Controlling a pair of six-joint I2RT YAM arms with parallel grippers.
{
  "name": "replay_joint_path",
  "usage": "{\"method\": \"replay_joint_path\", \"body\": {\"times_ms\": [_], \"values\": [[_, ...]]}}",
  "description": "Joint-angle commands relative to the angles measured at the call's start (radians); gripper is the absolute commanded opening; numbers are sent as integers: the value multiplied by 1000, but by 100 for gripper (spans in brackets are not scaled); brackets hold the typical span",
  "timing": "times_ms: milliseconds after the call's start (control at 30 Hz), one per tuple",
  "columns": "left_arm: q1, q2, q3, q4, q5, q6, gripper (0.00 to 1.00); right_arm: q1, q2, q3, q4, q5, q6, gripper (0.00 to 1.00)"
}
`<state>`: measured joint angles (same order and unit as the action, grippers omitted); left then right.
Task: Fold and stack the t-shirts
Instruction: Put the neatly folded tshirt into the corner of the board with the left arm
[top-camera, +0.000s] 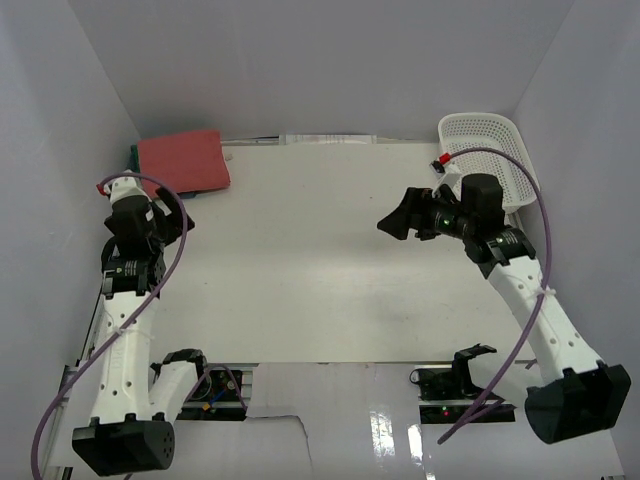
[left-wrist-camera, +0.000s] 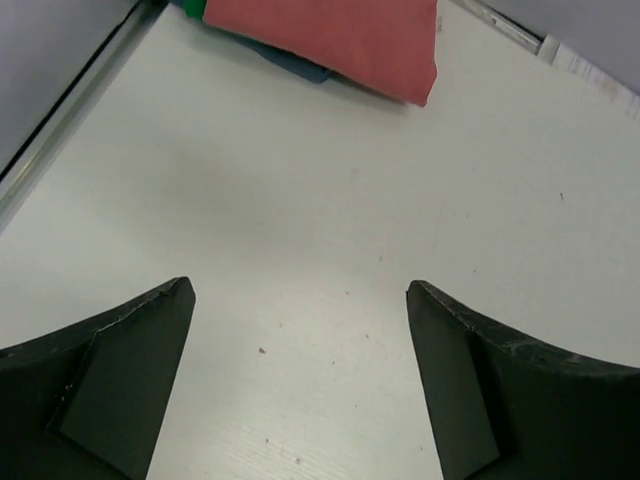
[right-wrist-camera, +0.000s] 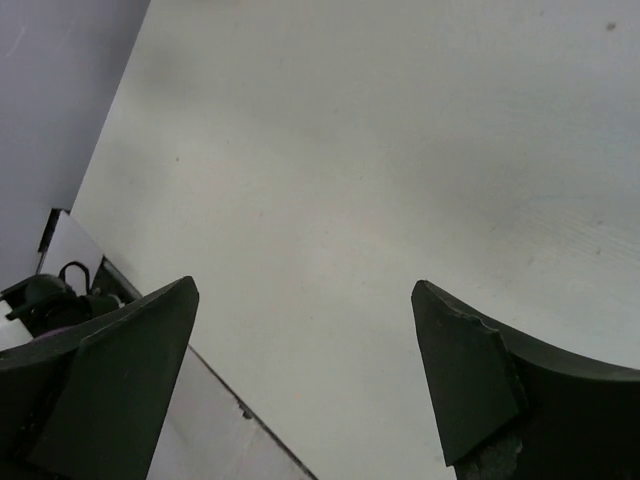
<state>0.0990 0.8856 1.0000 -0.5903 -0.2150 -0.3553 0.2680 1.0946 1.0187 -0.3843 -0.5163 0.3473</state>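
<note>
Pale walls, white table: shirts piled in the far-left corner, both claws gaping and empty

Pale walls are closing in three sides of the white table (top-camera: 320, 260) as I am watching from the overhead camera. The t-shirts are sitting as one folded pile in the far-left corner. The brick-red t-shirt (top-camera: 182, 162) is lying on top, and a sliver of the green t-shirt (top-camera: 134, 158) is peeking out at its left edge. The left gripper (top-camera: 172, 214) is hovering just in front of that pile, though it is not touching the cloth. Across the table the white basket (top-camera: 495, 150) is standing in the far-right corner. The right gripper (top-camera: 395, 222) is pointing left over bare tabletop near it, its black fingers spread.

Switching to the left wrist camera, I am seeing both jaws standing wide with nothing between them but tabletop. The pile is lying well ahead of the fingertips. Red is lying on top, the blue-grey t-shirt (left-wrist-camera: 295, 62) is showing beneath its near edge, and green is poking out at the top-left of the frame.

On the right wrist camera the jaws are likewise gaping wide and gripping nothing, hanging above plain white surface. A black fitting (right-wrist-camera: 60, 300) is showing past the table's edge at lower left
</note>
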Motion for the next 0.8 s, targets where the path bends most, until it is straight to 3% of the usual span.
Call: {"method": "replay_joint_path", "body": {"times_ms": [0, 367, 767], "values": [[-2, -46, -38, -39, 55, -2, 98, 25, -131, -38, 136, 179, -25, 90], [-2, -109, -66, -40, 65, 39, 98, 146, -357, -150, 199, 308, -139, 90], [-2, -112, -72, -39, 49, 45, 98, 146, -380, -158, 196, 302, -137, 90]]}}
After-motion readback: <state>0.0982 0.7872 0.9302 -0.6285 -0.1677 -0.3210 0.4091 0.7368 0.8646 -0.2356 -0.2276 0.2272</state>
